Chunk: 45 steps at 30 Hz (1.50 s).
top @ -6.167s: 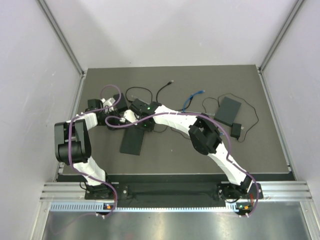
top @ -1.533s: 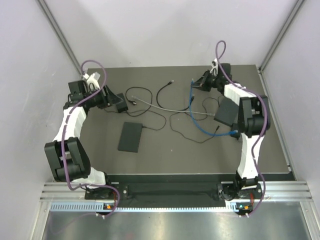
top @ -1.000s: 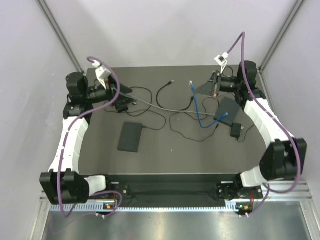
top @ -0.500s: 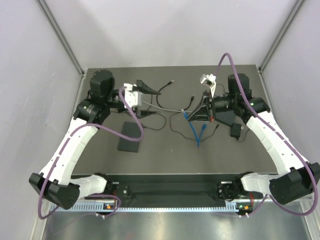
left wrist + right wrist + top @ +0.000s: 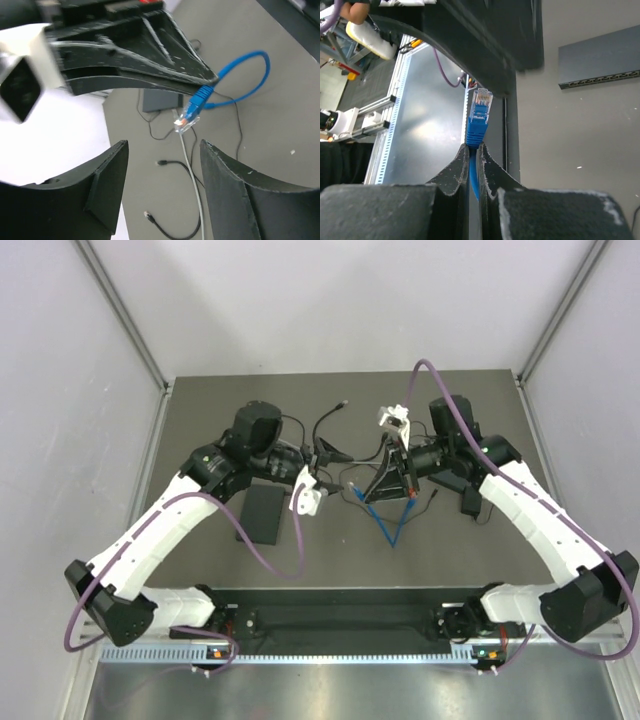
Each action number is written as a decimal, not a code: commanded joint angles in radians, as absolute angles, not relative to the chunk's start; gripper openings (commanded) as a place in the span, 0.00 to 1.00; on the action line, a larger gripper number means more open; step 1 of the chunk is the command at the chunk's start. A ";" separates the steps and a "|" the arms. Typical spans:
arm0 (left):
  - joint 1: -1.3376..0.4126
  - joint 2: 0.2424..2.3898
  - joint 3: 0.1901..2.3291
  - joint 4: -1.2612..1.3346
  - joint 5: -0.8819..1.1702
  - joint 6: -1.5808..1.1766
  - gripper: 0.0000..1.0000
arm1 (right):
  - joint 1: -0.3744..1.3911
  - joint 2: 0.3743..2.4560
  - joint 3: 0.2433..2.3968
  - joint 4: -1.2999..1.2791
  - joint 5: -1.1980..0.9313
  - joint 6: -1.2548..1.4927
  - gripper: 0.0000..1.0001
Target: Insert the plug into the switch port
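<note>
— What do we record for the right pincer (image 5: pixel 474 149)?
— We find it pressed together on the blue boot just behind the plug (image 5: pixel 480 107). The plug is held raised above the worktop (image 5: pixel 520 540), and the blue cable (image 5: pixel 390 525) hangs below it.
— And the left pincer (image 5: pixel 164 147)?
— Spread, gripping nothing. It faces the plug from near, not touching.
— The switch (image 5: pixel 262 513)?
— We note it flat on the worktop under the left arm, apart from the plug. Its port row shows in the right wrist view.
</note>
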<state>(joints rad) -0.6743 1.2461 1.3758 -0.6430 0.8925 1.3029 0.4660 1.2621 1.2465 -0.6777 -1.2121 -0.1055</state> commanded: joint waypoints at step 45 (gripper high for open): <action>-0.449 1.221 1.166 -0.371 1.151 -0.474 0.00 | 0.164 1.390 1.618 -0.742 -1.069 -0.261 0.95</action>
